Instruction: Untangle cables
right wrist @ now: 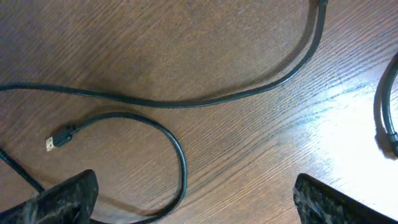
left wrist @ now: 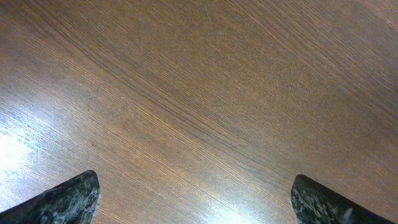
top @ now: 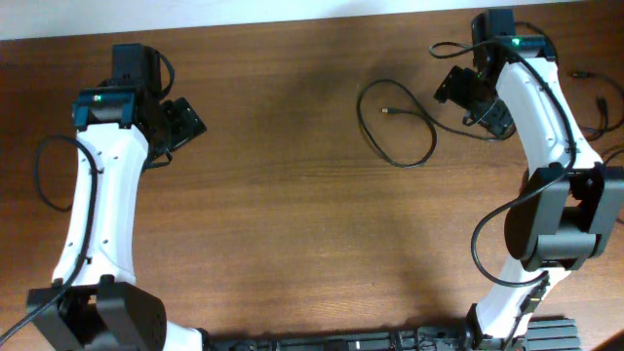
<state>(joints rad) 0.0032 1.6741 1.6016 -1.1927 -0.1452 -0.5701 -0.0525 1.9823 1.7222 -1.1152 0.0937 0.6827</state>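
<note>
I have open table (top: 292,195) through the frame's centre; the looped cable (top: 360,109) lies in the way at upper right.

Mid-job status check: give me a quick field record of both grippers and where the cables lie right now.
left gripper: open, over bare table, no cable in its wrist view
right gripper: open, above a cable, holding nothing
looped cable: loose curl at centre-right, not knotted
plug: lying free inside the curl
second cable: near the right edge, apart from the curl
</note>
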